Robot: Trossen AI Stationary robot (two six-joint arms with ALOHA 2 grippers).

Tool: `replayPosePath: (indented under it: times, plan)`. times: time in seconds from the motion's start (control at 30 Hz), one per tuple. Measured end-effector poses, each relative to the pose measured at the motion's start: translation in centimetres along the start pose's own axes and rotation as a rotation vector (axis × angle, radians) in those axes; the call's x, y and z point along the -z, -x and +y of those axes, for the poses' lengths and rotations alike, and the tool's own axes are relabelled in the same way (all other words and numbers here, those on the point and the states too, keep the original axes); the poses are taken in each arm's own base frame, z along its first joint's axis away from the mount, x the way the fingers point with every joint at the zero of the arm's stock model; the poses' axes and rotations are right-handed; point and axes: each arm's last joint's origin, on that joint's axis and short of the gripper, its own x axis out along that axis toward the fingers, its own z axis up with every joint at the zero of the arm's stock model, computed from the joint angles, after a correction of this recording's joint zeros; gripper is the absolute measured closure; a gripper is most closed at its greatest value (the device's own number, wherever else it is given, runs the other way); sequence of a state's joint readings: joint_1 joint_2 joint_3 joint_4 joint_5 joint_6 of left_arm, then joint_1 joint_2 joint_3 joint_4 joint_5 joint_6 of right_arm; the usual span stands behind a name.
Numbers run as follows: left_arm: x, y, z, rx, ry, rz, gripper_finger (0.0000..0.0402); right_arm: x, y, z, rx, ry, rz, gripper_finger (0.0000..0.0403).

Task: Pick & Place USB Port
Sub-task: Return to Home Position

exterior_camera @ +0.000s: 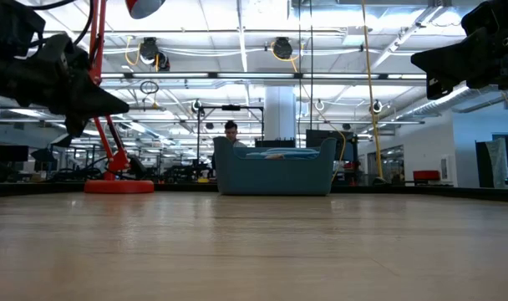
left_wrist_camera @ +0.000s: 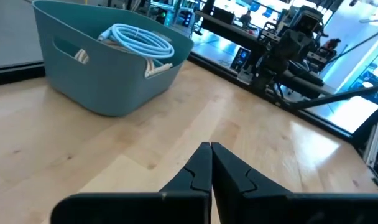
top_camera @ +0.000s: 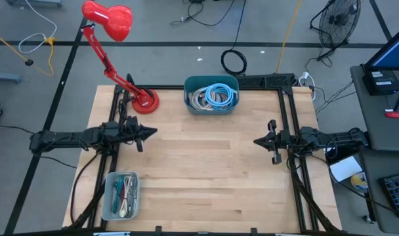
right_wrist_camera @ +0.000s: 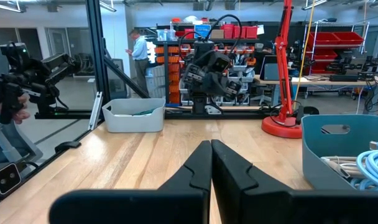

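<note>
table: pale wood top framed by dark rails, seen from straight above; 12 o'clock taken as the far edge in the high view.
left gripper: at 9 o'clock over the table's edge, raised clear of the wood, aimed toward 3 o'clock; fingers pressed together tip to tip, nothing between them.
right gripper: at 3 o'clock over the opposite edge, likewise raised, aimed toward 9 o'clock; fingers closed against each other, nothing held.
blue bin: at 12 o'clock, upright against the far edge, well apart from both grippers.
light blue cable: coiled inside the blue bin, toward its 3 o'clock side, resting partly on the paler coil.
light gray cable: coiled inside the same bin, toward its 9 o'clock side, touching the light blue cable.
gray bin: at 7 o'clock near the front corner, upright, on the left arm's side; several thin cables lying inside, among them red and dark ones, too small to sort further.
red desk lamp: round base at 11 o'clock on the table, just beside the blue bin's 9 o'clock side without touching; jointed arm leaning outward past the corner, shade hanging beyond the far edge.
person: standing far back in the room beyond the table, among shelving, seen in the right wrist view.
</note>
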State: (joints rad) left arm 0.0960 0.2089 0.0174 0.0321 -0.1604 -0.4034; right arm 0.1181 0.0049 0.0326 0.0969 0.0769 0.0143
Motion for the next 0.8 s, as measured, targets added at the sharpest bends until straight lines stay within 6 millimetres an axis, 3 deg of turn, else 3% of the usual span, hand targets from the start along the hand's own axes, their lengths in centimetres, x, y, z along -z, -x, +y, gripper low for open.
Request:
replayPosePath:
  times: [0.33, 0.63, 0.8]
  plan:
    - [-0.02, -0.01, 0.06, -0.003, -0.001, 0.0, 0.0387, 0.0, 0.0, 0.0, 0.0, 0.0, 0.0, 0.0403]
    - [0.46, -0.03, -0.19, 0.117, -0.553, 0.054, 0.0392, 0.0, 0.0, 0.0, 0.0, 0.0, 0.0, 0.0403]
    - [0.72, -0.4, 0.3, 0.037, -0.541, 0.097, 0.0399, 0.0, 0.0, 0.0, 0.0, 0.0, 0.0, 0.0403]
